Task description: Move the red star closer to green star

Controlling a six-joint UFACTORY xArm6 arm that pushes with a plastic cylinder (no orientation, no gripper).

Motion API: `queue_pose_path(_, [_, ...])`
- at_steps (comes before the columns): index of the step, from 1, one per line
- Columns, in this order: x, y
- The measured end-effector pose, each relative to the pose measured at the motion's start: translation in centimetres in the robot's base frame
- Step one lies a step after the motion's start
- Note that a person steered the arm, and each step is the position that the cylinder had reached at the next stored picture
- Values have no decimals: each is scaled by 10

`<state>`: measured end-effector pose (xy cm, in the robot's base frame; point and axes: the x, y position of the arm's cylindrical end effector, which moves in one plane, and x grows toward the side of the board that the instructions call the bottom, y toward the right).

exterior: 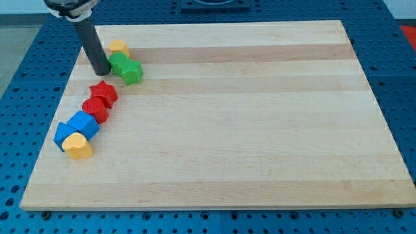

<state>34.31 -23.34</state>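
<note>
The arm has no pincer at all, so there is nothing to call open or closed; it ends in a dark rod, and my tip [102, 71] rests on the wooden board [260, 130] near its upper left corner. Just to the tip's right, almost touching it, sits a green round block with the green star [131, 71] pressed against its far side, and a yellow block [118, 47] lies just above and right of the tip. The red star [103, 93] is directly below the tip, near but apart from it, and it already stands close to the green star, with only a small gap between them. Further below the tip, a red round block [95, 110] touches the red star's lower side, then come a blue block [84, 123], a second blue block [63, 134] and a yellow heart-like block [78, 147], strung toward the view's bottom left. To close the gap cleanly, I would judge the tip ought to come round to the red star's lower left side and push up and right, gently. Going straight down from here would drive the star away, and a hard shove could knock the green star off its spot.
</note>
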Motion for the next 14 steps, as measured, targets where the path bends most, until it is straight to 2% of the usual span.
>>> queue_pose_path(1, [5, 0])
queue_pose_path(3, [73, 0])
queue_pose_path(6, [89, -18])
queue_pose_path(8, [102, 14])
queue_pose_path(10, [89, 70])
queue_pose_path(11, [98, 73])
queue_pose_path(12, [125, 73])
queue_pose_path(14, [139, 117])
